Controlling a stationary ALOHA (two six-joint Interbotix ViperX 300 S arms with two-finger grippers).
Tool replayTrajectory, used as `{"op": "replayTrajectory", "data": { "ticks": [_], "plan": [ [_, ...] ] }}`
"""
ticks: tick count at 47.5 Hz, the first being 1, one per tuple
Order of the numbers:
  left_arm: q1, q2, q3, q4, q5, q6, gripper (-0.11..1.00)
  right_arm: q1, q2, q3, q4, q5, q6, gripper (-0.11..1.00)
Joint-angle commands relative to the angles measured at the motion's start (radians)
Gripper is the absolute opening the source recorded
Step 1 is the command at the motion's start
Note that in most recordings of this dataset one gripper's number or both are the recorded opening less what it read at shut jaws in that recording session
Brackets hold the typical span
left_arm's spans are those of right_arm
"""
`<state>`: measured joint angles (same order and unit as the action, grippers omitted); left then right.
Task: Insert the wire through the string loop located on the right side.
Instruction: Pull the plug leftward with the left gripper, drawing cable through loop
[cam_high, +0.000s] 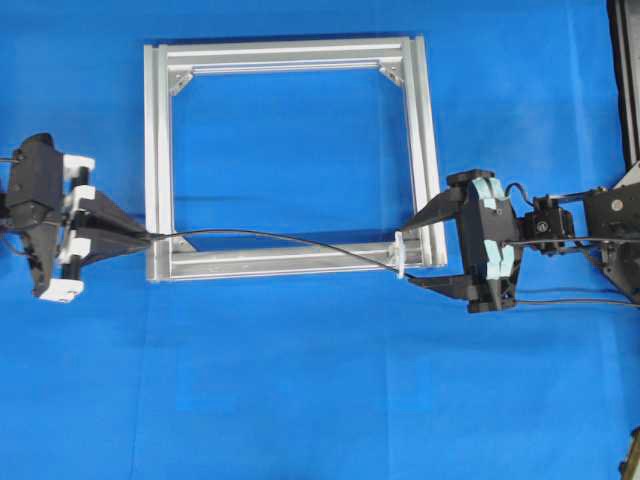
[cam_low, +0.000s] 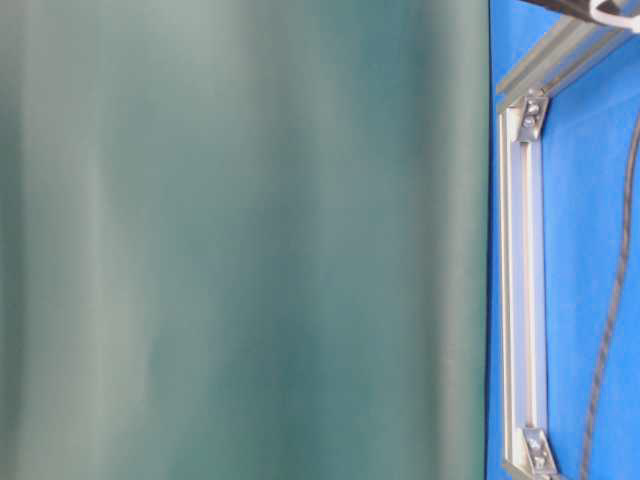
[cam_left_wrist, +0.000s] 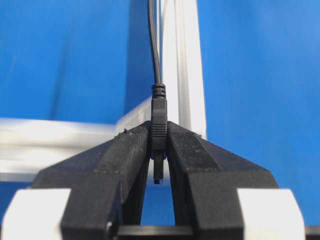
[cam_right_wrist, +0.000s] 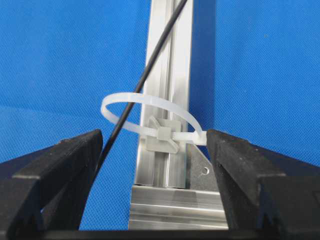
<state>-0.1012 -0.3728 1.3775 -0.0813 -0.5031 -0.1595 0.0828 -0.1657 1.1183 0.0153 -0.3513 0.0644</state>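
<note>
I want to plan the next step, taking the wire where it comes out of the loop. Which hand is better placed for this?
The right hand, probably. It is open, with one finger on each side of the string loop, and the wire already passes through the loop toward it. The left hand is shut on the wire's plug at the far end.

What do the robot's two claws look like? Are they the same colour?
Both are mostly black. The left end effector has pointed black fingers and white blocks behind them. The right end effector has light blue tape strips on its body and thin black cables trailing behind.

place: robotics lab | evidence: blue cloth table (cam_high: 300, 400), aluminium frame (cam_high: 155, 160), two arms
</note>
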Motion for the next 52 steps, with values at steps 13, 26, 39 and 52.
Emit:
{"op": "replayTrajectory", "data": {
  "ticks": [13, 26, 39, 52],
  "plan": [
    [-0.052, -0.017, 0.008, 0.002, 0.064, -0.009, 0.08, 0.0, -0.018, -0.02, 0.002, -0.008, 0.0, 0.68],
    [-0.054, 0.025, -0.008, 0.003, 0.071, -0.006, 0.08, 0.0, -0.018, -0.021, 0.002, -0.006, 0.0, 0.68],
    [-0.054, 0.034, -0.018, 0.006, 0.072, -0.006, 0.13, 0.0, -0.025, -0.021, 0.002, -0.003, 0.0, 0.68],
    [-0.054, 0.034, -0.02, 0.006, 0.072, -0.008, 0.87, 0.0, -0.044, -0.015, 0.002, -0.003, 0.0, 0.68]
  ]
}}
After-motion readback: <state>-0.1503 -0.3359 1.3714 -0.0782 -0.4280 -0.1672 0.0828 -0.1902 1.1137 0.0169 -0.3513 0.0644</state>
